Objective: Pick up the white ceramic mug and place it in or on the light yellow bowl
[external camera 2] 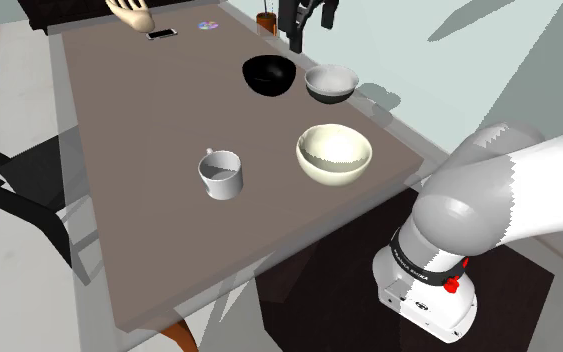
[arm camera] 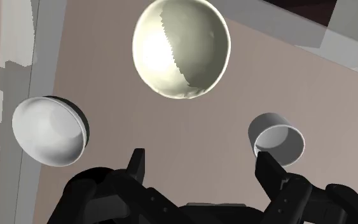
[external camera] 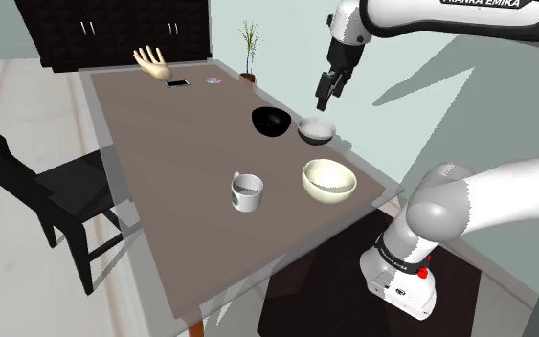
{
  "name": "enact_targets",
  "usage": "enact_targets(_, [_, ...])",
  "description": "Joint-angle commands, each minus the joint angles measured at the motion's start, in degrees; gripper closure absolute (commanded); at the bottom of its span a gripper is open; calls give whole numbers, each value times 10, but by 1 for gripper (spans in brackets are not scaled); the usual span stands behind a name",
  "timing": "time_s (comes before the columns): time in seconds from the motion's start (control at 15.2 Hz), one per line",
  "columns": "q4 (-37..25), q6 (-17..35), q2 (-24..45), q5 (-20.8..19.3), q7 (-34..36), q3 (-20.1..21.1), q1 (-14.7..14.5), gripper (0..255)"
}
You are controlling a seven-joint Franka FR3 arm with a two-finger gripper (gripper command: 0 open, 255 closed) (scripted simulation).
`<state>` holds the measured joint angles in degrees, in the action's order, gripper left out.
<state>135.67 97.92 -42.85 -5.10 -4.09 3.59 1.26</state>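
On the brown table (external camera: 162, 172), about in the middle of its near half in the shoulder view, stands the white mug (external camera: 247, 192). The light yellow bowl (external camera: 329, 180) is just beside it at 3 o'clock, and the two are apart.

From the yellow bowl, a black bowl (external camera: 271, 122) lies at 11 o'clock and a pale grey bowl (external camera: 317, 131) at 12 o'clock. These two are close together. Nothing stands between the mug and the yellow bowl. The gripper (external camera: 325, 93) hangs in the air at 12 o'clock from the grey bowl, well apart from the mug. In the wrist view its fingers (arm camera: 137, 162) stand wide apart with only bare table between them.

At the far end of the table are a model hand (external camera: 152, 63), a phone (external camera: 178, 83) and a potted plant (external camera: 248, 48). A black chair (external camera: 56, 191) stands at 9 o'clock from the table.

A small coloured thing beside the phone is too small to name. In the second exterior view the top edge cuts off the gripper (external camera 2: 299, 30). In the wrist view one finger covers the lower rim of the mug (arm camera: 277, 135), and I cannot make out its handle there.

The mug is upright, its long axis is vertical and its mouth faces up. In the second exterior view the handle of the mug (external camera 2: 221, 175) points to about 11 o'clock, away from the yellow bowl (external camera 2: 335, 153).
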Motion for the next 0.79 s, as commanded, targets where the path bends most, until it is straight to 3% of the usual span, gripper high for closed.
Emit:
enact_targets(0.0, [0, 0, 0, 0, 0, 0, 0, 0])
enact_targets(0.73, [61, 156, 121, 46, 92, 77, -32, 0])
